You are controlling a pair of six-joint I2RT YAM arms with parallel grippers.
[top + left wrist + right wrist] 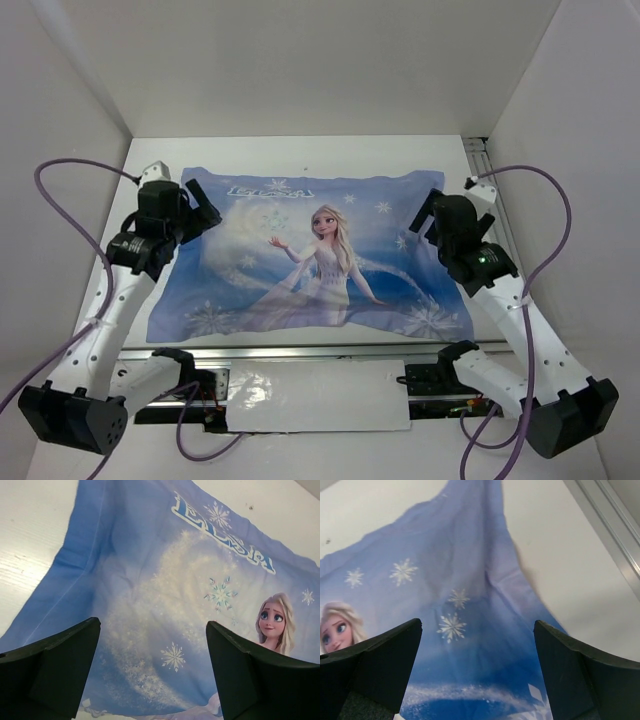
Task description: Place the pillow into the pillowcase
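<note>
The pillowcase (pixel 310 260) lies spread on the white table with its blue princess print facing up. It also shows in the left wrist view (pixel 165 575) and the right wrist view (pixel 465 595). No white pillow shows in any view. My left gripper (pixel 200 208) hovers over the case's left edge, open and empty, its jaws wide apart (pixel 152 630). My right gripper (pixel 425 215) hovers over the case's right edge, also open and empty (pixel 477 630).
An aluminium rail (pixel 320 350) runs along the table's near edge, with a white sheet (pixel 310 395) in front of it. Another rail (pixel 490 165) runs along the right side and shows in the right wrist view (pixel 615 535). White walls enclose the table.
</note>
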